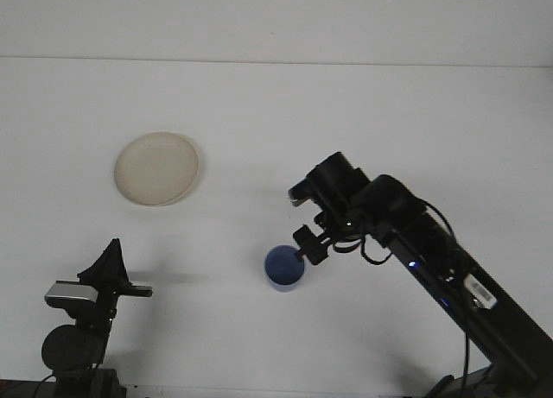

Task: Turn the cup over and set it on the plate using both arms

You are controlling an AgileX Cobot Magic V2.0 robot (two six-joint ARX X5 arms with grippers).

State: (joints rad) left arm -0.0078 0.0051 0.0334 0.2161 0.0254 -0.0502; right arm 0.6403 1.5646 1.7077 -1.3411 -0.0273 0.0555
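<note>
A small blue cup [284, 268] stands upright on the white table [346, 113]. The right gripper [309, 245] touches its rim. A round cream plate [157, 168] lies well apart.

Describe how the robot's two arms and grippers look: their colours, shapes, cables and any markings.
The right arm is a long black boxy beam carrying loose black cables, a white barcode-like label and a small blue light, ending in a black right gripper. The left arm is black with a silver block, a round joint and a pointed left gripper.
</note>
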